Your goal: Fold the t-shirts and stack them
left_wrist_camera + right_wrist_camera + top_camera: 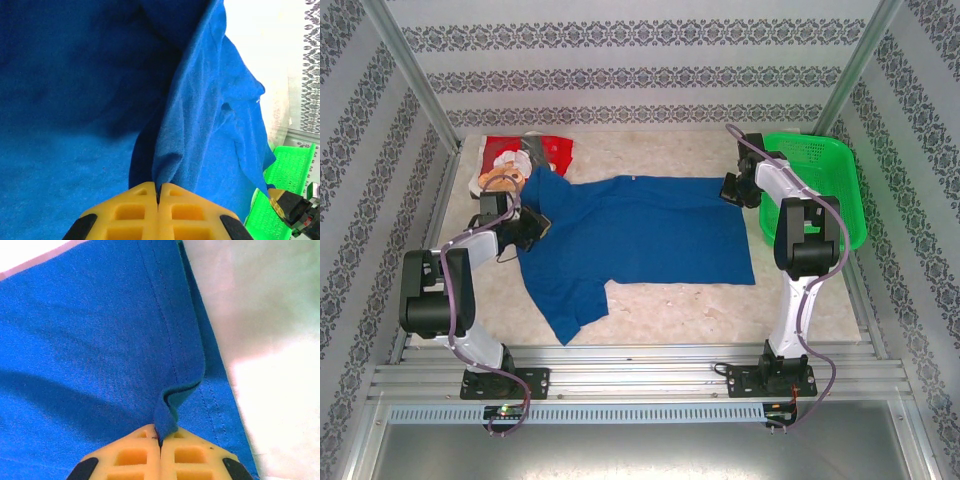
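Observation:
A royal-blue t-shirt (640,230) lies spread across the middle of the table, one sleeve trailing toward the near left. My left gripper (532,228) is at the shirt's left end, shut on a pinched ridge of blue cloth (167,165). My right gripper (732,188) is at the shirt's far right corner, shut on a curled bit of the hem (172,412). A red t-shirt (520,160) with a teddy-bear print lies bunched at the far left corner, partly behind the left arm.
A green mesh basket (820,185) stands at the far right, behind the right arm, and its green edge (290,170) is in the left wrist view. Bare tabletop (720,310) runs along the near side of the blue shirt. Patterned walls close in the table.

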